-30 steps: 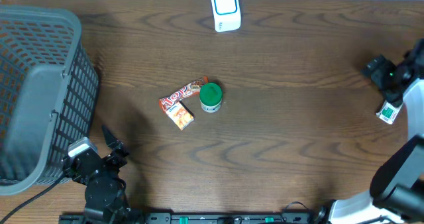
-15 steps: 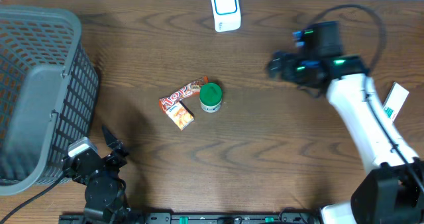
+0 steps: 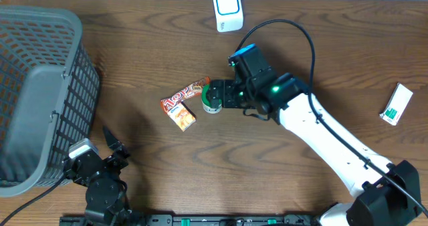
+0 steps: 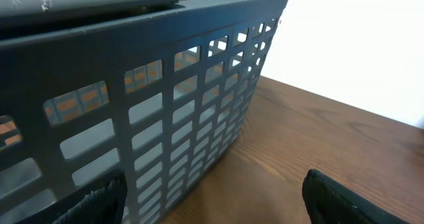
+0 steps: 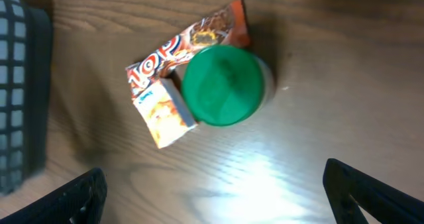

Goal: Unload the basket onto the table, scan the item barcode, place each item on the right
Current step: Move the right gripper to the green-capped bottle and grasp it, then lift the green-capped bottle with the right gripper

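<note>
Just ahead of my right claw [image 5: 215, 194], jaws spread wide and empty, stands the green-lidded jar [image 5: 223, 86], touching a snack packet [image 5: 192, 42] and a small carton [image 5: 162, 114] to its left. Closing here would, I judge, meet only air above those neighbours and the jar. Beyond lie the dark wood-grain table [image 5: 331, 105], a grey basket [image 5: 20, 85] far left, and a white wall.

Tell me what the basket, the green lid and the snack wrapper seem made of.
The basket looks like moulded plastic, matt grey, given its even lattice of slots. The green lid is likely plastic too: smooth, one uniform colour. The snack wrapper is probably thin plastic or foil film, brightly printed and lying flat with a flared sealed end.
</note>
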